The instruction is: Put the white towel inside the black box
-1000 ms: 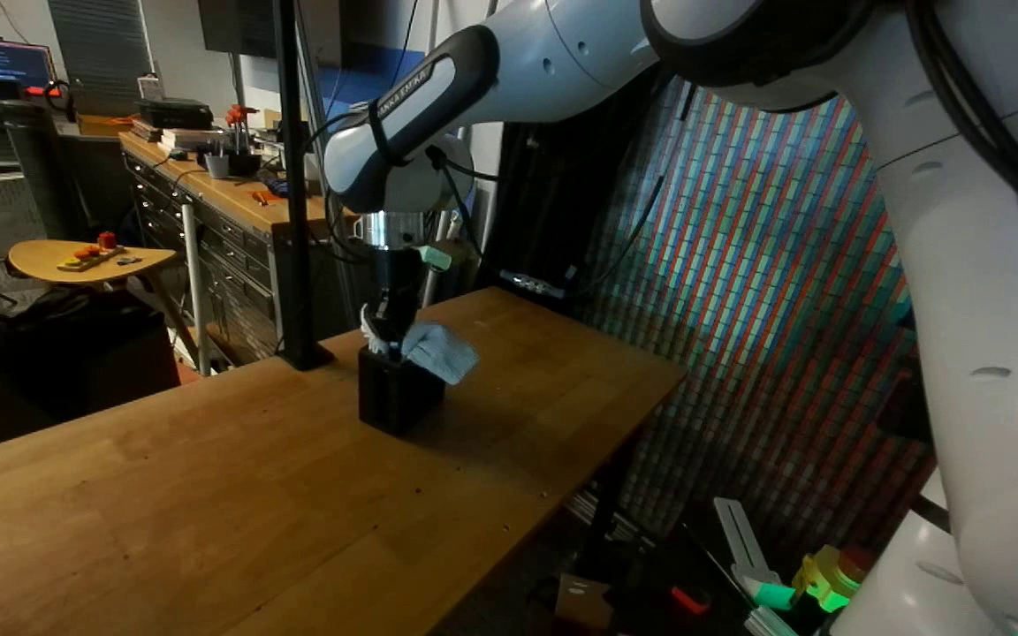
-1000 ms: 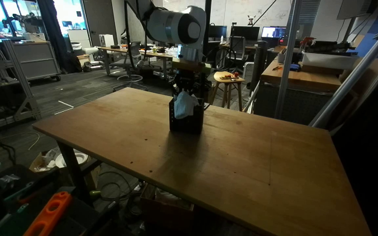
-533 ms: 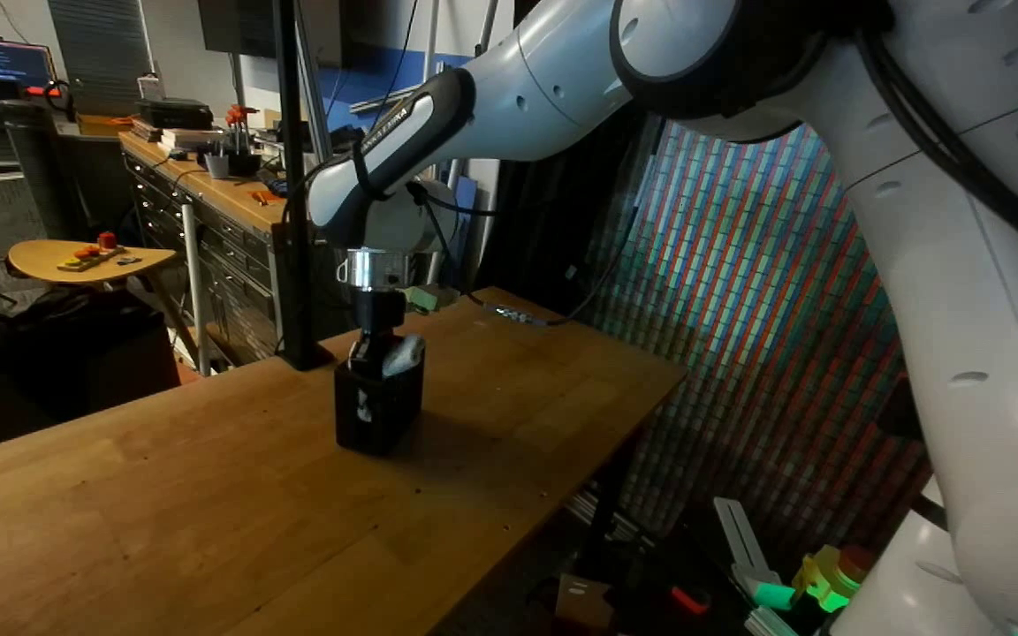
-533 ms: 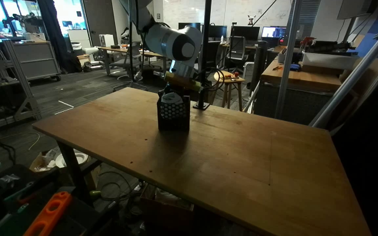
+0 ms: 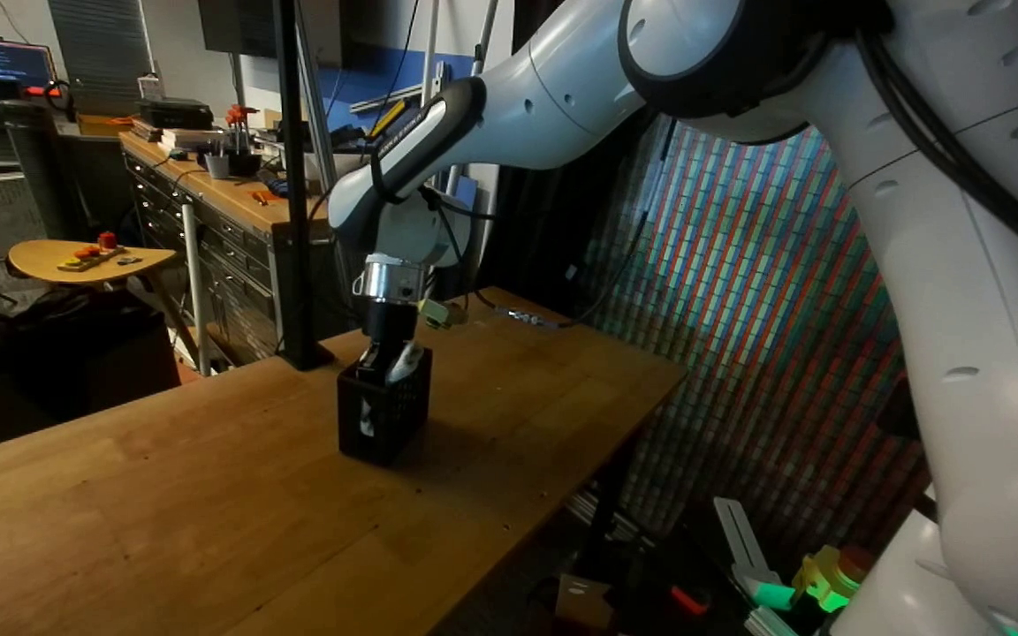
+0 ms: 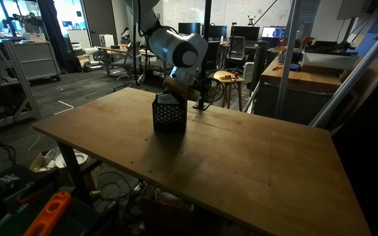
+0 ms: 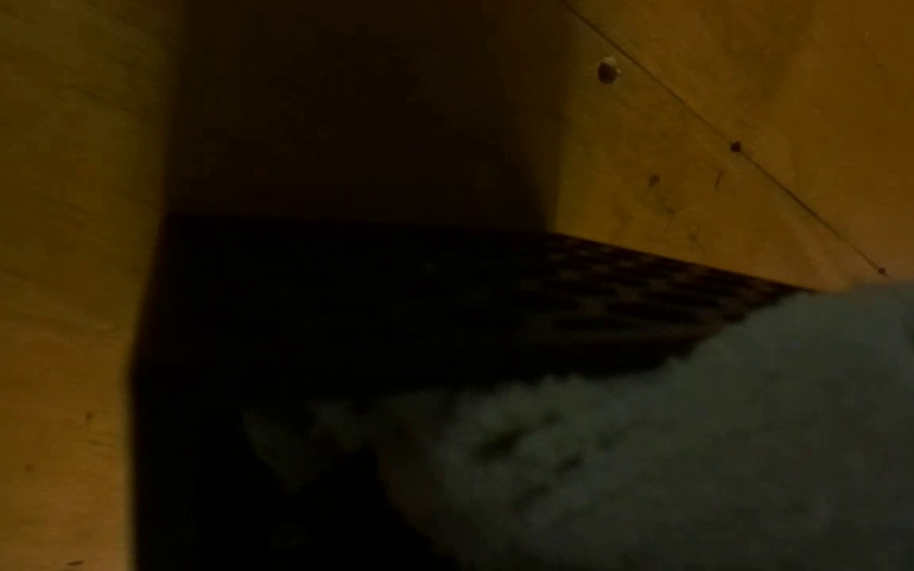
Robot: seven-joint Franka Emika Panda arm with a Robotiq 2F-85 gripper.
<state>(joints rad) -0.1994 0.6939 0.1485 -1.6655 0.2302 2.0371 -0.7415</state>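
Note:
The black box (image 5: 401,426) stands upright on the table, with openings in its walls. Most of the white towel (image 5: 404,363) sits inside it, bunched up near the rim, and pale cloth shows through the wall holes. In an exterior view a fold of the towel (image 6: 167,98) peeks over the top. My gripper (image 5: 374,369) reaches down into the box beside the towel, shut, its fingertips hidden behind the walls; whether cloth is between them does not show. The dark wrist view has the towel (image 7: 663,452) large at lower right against the box wall (image 7: 346,305).
The wooden table (image 5: 208,512) carries the box. A black upright pole (image 5: 297,221) is fixed at its edge, not far from the box. Behind stand a small stool (image 6: 230,78) and a workbench (image 6: 302,73).
My gripper has come down into the box and tilted. The towel, which hung over the rim one second ago, is now mostly inside. The box has shifted and turned slightly on the table.

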